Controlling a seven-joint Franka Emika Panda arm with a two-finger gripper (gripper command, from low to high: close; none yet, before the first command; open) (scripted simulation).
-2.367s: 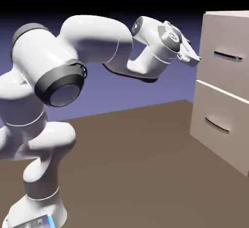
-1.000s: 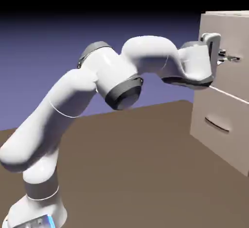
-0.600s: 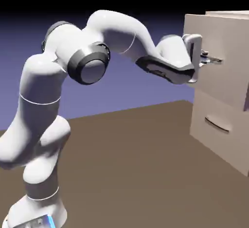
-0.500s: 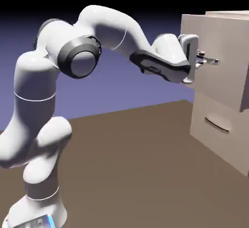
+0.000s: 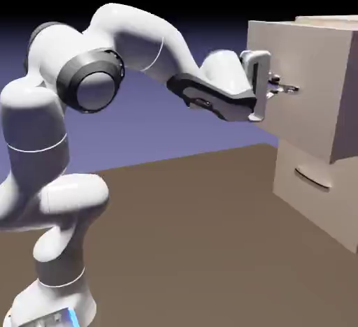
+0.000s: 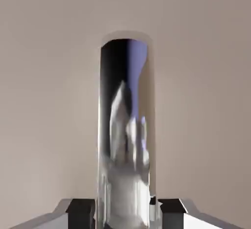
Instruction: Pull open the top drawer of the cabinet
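The top drawer [image 5: 301,84] is standing out from the upper part of the cabinet [image 5: 314,207], above the closed lower drawer [image 5: 308,172], its front jutting past the cabinet's front face toward the exterior view's left. Its shiny handle [image 6: 125,140] is running lengthwise up the middle of the hand view, with a fingertip on either side near the bottom edge. The hand [image 5: 283,88] is closed on this bar, on the robot's side of the drawer front, so the drawer is lying straight ahead of the fingers. The arm [image 5: 140,35] is reaching across from the exterior view's left, over the brown surface [image 5: 182,249]. Any further opening is likely calling for a straight pull back toward the robot's base, away from the cabinet, keeping the fingers square across the bar.
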